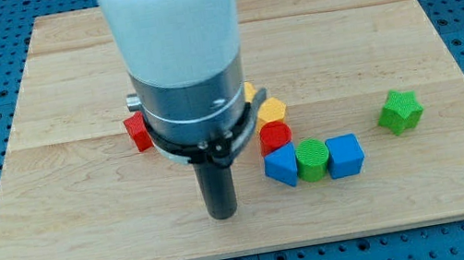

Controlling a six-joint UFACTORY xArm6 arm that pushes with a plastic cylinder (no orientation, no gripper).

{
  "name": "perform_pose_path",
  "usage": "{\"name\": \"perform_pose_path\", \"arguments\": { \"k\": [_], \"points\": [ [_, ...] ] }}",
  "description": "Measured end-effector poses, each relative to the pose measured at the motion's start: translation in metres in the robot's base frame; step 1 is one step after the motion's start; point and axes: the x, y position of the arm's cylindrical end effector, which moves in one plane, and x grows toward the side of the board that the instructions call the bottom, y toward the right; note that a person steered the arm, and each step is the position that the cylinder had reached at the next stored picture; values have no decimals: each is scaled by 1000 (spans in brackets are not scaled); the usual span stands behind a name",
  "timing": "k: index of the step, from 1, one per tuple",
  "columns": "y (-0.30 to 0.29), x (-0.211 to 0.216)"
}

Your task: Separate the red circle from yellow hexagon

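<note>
The red circle [275, 135] lies on the wooden board [53, 177], touching the yellow hexagon [272, 110] just above it. My tip [223, 213] rests on the board to the lower left of the red circle, about a block's width away from the blue block [282, 166]. The arm's body hides the area above and left of the hexagon. Part of another yellow block [249, 92] peeks out beside the arm.
A green circle [313, 158] and a second blue block [344, 155] sit in a row right below the red circle. A red block [137, 132] shows at the arm's left. A green star-like block [399, 112] lies alone at the view's right.
</note>
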Motion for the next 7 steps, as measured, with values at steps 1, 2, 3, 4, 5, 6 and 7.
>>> {"name": "perform_pose_path", "arguments": {
  "k": [1,2,3,4,5,6,7],
  "points": [
    [0,-38],
    [26,-66],
    [27,-64],
    [18,-48],
    [48,-61],
    [84,-82],
    [104,-89]
  ]
}}
